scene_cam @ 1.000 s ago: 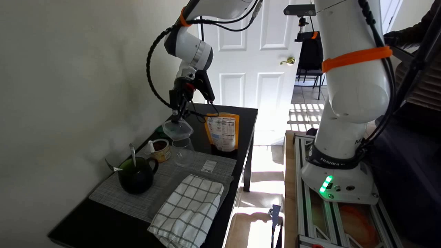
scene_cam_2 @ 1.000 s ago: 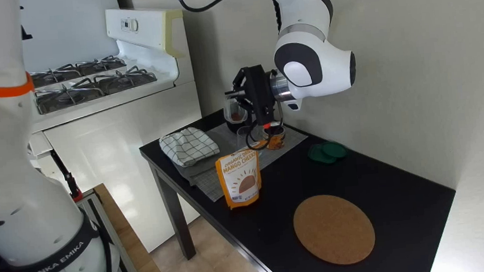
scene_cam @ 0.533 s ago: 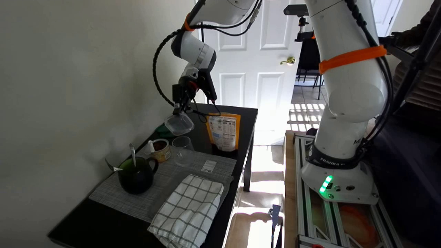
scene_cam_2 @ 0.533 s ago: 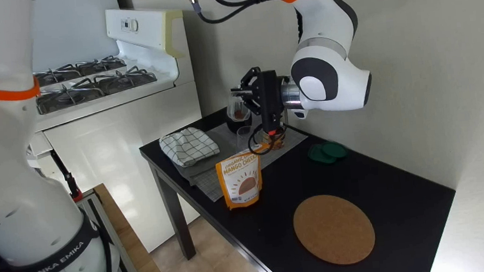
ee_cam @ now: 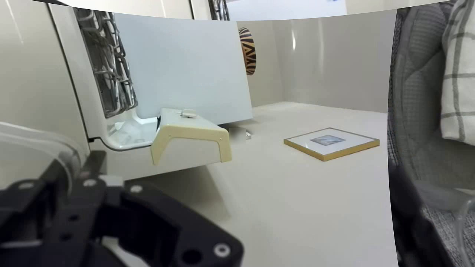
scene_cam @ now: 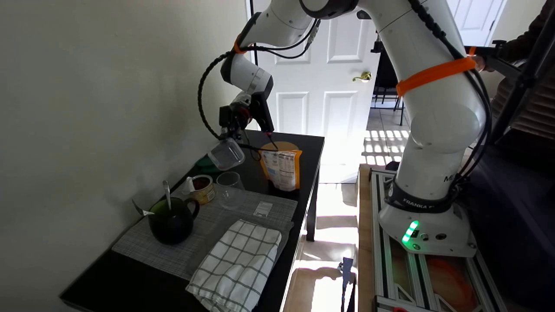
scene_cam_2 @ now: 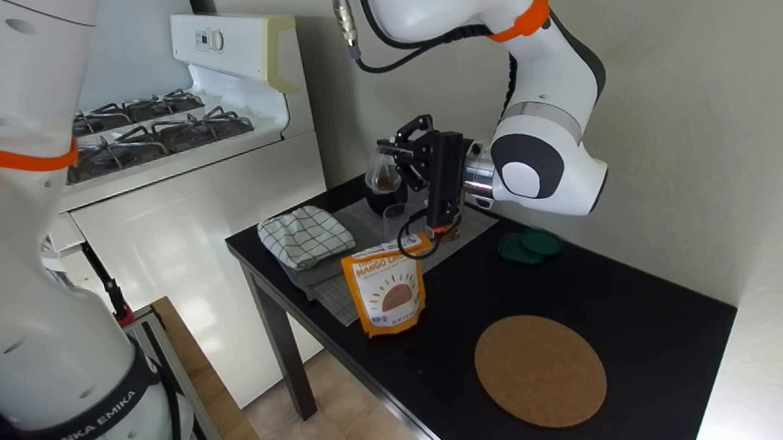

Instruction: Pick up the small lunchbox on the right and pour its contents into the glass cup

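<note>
My gripper (scene_cam: 226, 134) is shut on the edge of the small lunchbox (scene_cam: 226, 155), a clear plastic box hanging tilted below the fingers. In an exterior view it shows just above and beyond the rim of the glass cup (scene_cam: 230, 190); whether it is directly over the cup I cannot tell. No contents show in the box from there. A reddish patch seen through the lunchbox (scene_cam_2: 380, 171) may lie behind it. The cup stands upright on the grey placemat. At the wrist view's left edge a blurred clear rim of the lunchbox (ee_cam: 33, 137) shows beside dark finger links.
An orange-white mango pouch (scene_cam: 282, 169) stands close to the gripper's cable. Near the cup are a tan tub (scene_cam: 208, 195) and a dark mug (scene_cam: 171, 225) with cutlery. A checkered cloth (scene_cam: 238, 255), green lids (scene_cam_2: 532, 247) and a round cork mat (scene_cam_2: 541, 371) lie on the table.
The gripper has drawn back from the cup with the lunchbox, which has turned a little more on its side. The arm has lowered at its elbow. The pouch now leans slightly near the cable.
</note>
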